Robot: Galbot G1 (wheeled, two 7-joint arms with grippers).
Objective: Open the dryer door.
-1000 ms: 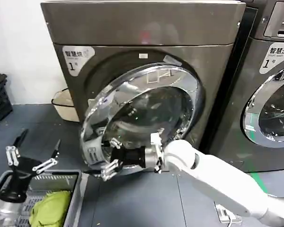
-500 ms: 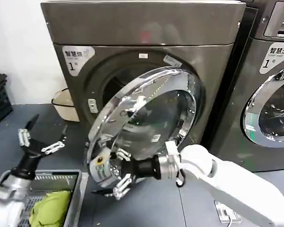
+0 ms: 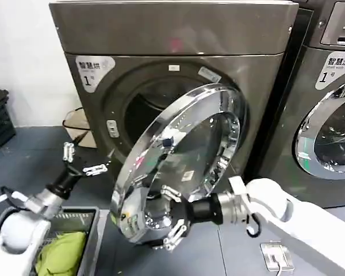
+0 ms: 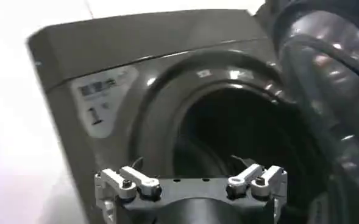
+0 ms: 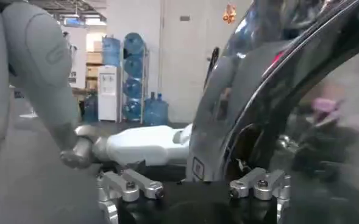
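Grey floor (image 3: 40, 158) and a white wall frame a bronze-grey dryer (image 3: 172, 34) that stands square to the robot. The dryer door (image 3: 178, 161), a large round porthole with a wide chrome ring around dark tinted glass, stands swung well out from the machine's front. Its hinged side stays at the right of the opening and its free edge leans low and toward the robot, so the dark drum opening (image 3: 144, 109) is exposed at the left.

The right claw (image 3: 171, 217) sits at the door's lower free edge, reaching in from the right on a white arm. Its fingers are spread, one above and one below, with the chrome rim just beside them; whether they touch the rim is not clear. In the right wrist view the right claw (image 5: 191, 185) shows its two finger bases set apart, with the door's curved edge (image 5: 258, 109) rising close beside them.

The left claw (image 3: 80, 161) hovers low at the left of the machine, near the drum opening and apart from the door, with its fingers spread wide and holding nothing. In the left wrist view the left claw (image 4: 191, 182) points at the dark opening of the dryer (image 4: 106, 55), whose front carries a label with the number 1.

A grey basket (image 3: 95, 241) with green cloth (image 3: 60, 253) inside sits at the lower left. A neighbouring machine (image 3: 328, 115) with its own chrome-ringed door stands at the right.
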